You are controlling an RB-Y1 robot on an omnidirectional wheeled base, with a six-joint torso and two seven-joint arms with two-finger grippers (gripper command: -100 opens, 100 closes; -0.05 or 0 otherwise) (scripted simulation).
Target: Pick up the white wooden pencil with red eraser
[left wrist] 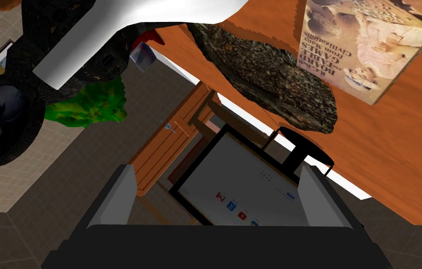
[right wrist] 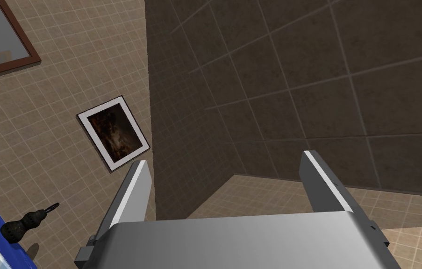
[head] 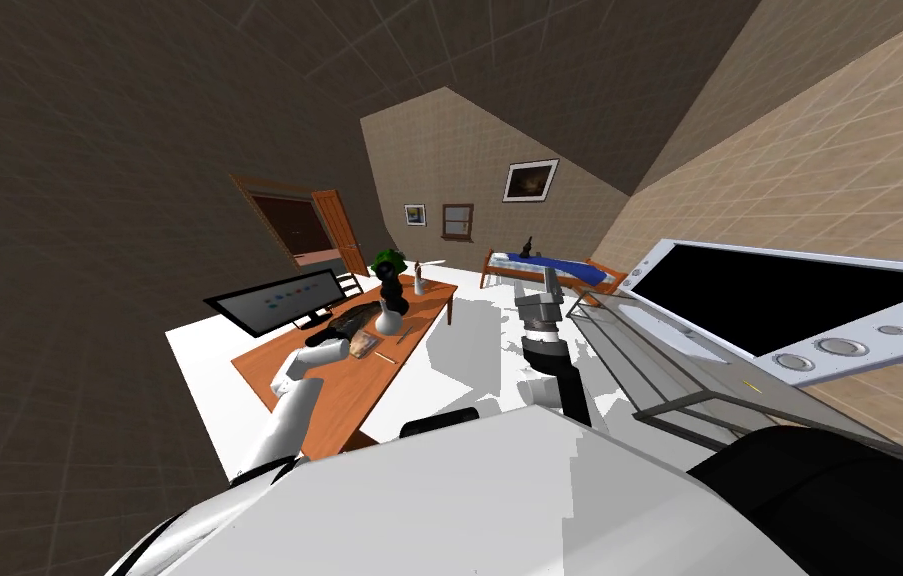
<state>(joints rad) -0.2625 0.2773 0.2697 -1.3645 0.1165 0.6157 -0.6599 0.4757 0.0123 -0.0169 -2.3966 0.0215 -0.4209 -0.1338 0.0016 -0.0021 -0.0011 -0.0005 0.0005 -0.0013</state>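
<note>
left claw [left wrist: 217, 196] hovers open and empty over the table [head: 354, 400] by the book [left wrist: 364, 46], reaching for what may be the pencil [head: 386, 358]; right claw [right wrist: 226, 187] is parked open, clear.

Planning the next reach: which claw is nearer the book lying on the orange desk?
Left. The left claw is out over the desk, close beside the book, fingers open. The right claw is raised over the white floor, well off the desk, also open.
</note>
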